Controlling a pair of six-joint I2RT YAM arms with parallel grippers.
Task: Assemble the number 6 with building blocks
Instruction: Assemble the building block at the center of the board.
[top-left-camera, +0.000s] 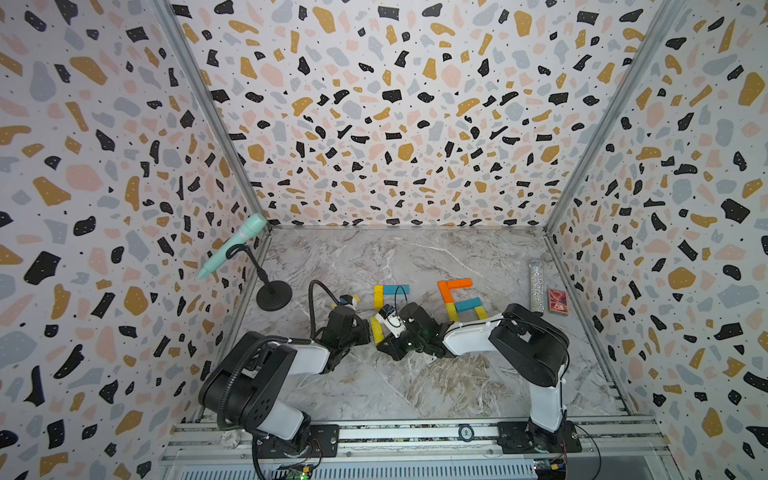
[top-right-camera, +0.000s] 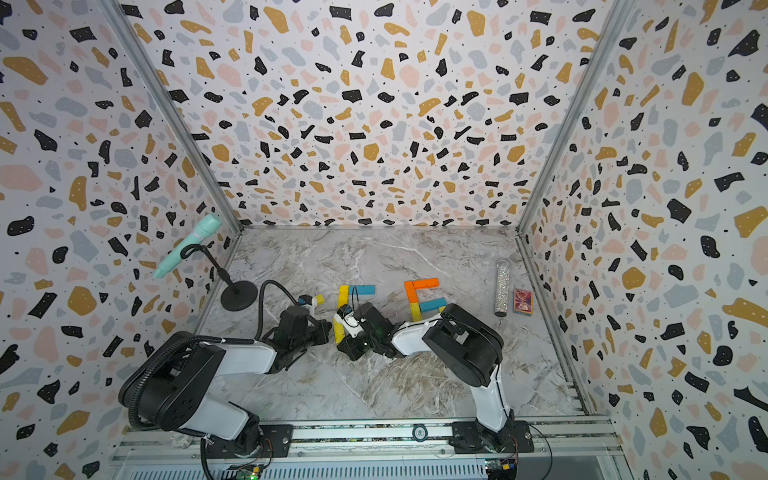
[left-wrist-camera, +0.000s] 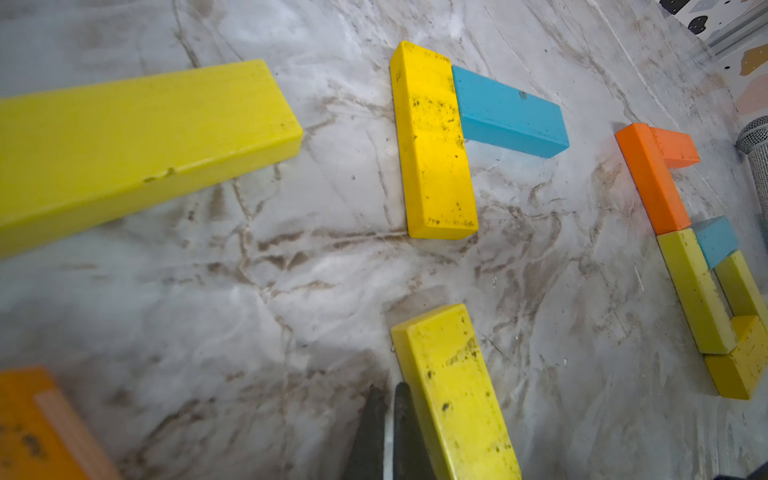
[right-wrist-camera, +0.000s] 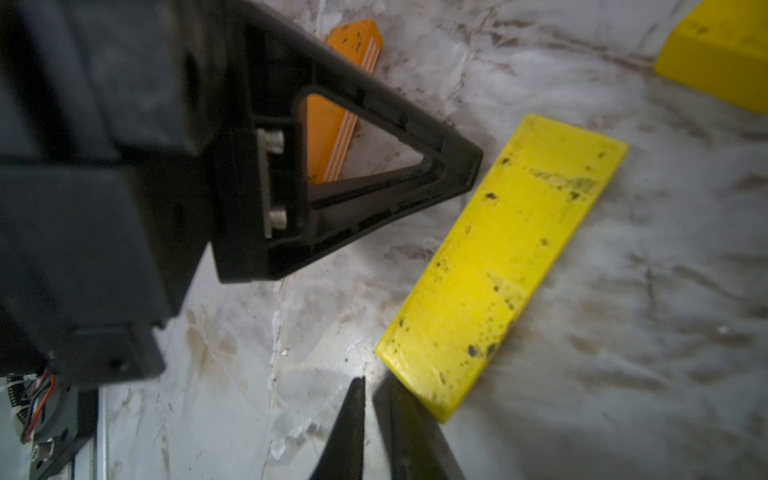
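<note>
On the grey marble tabletop (top-left-camera: 374, 386), the loose yellow wooden plank (right-wrist-camera: 498, 257) lay skewed below the yellow-and-blue plank corner (left-wrist-camera: 434, 141); left gripper (left-wrist-camera: 384, 388) pinched together beside it; right gripper (right-wrist-camera: 370, 382) nearly together, empty; a gentle nudge looked best, squaring ends flush.

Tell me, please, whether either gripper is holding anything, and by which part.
Nothing: the left gripper and right gripper sit empty beside a yellow block.
</note>
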